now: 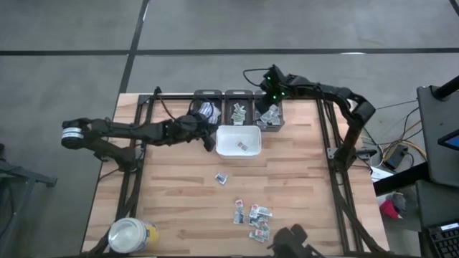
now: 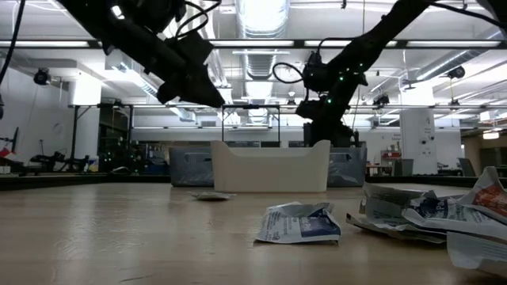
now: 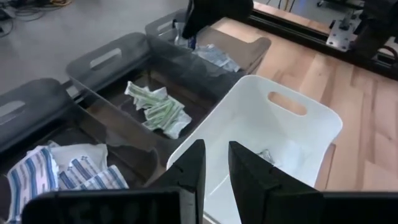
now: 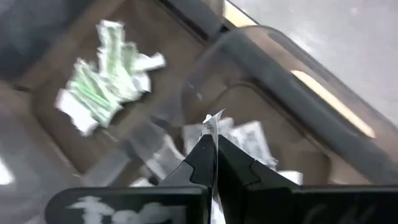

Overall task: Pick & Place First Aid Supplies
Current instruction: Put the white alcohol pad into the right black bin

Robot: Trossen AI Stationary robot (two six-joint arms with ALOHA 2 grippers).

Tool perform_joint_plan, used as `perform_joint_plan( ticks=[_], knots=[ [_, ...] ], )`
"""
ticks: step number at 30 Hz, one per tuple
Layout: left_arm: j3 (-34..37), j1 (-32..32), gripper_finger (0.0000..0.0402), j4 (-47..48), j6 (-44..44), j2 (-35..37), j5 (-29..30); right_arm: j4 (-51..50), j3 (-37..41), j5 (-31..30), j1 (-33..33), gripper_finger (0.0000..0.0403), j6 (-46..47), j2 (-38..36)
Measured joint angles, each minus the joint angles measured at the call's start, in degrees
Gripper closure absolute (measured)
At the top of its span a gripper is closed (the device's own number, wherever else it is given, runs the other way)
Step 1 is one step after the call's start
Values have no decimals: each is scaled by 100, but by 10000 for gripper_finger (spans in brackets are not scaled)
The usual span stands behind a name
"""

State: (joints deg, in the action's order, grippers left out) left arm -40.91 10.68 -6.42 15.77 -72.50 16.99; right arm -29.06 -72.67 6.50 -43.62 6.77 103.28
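Crumpled packets (image 2: 301, 224) lie nearest your low camera on tabletop (image 1: 179, 193). White tray (image 1: 238, 141) mid-tabletop, one sachet inside. Your left tool (image 3: 214, 168) hovers at tray rim, fingers slightly apart, empty. Your right tool (image 4: 214, 152) over right-hand grey bin (image 1: 270, 117), clenched on thin white packet (image 4: 213, 122).

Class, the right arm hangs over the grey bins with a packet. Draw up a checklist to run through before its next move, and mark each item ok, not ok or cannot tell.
1. Right tool shut on a packet: ok, a white edge shows between its fingers.
2. Right tool above the right bin: ok.
3. That bin holds matching packets: cannot tell.
4. Left tool away from the right arm: ok, it hangs by the white tray.
5. Left tool empty: ok, nothing shows between its fingers.
6. Loose packets left on the table: not ok, several remain.
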Motion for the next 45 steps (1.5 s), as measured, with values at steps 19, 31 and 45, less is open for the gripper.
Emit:
perform_joint_plan(
  ticks=[19,31,45],
  knots=[
    [-4,218,337,-22,-322,12,-139,-660,-222,-327,22,332,-447,83],
    [-41,51,337,-11,-261,54,-596,-1974,-244,-304,205,285,-581,-800],
    [-33,-1010,337,-17,469,22,-557,-851,1858,-296,927,307,-345,-3742]
  ],
)
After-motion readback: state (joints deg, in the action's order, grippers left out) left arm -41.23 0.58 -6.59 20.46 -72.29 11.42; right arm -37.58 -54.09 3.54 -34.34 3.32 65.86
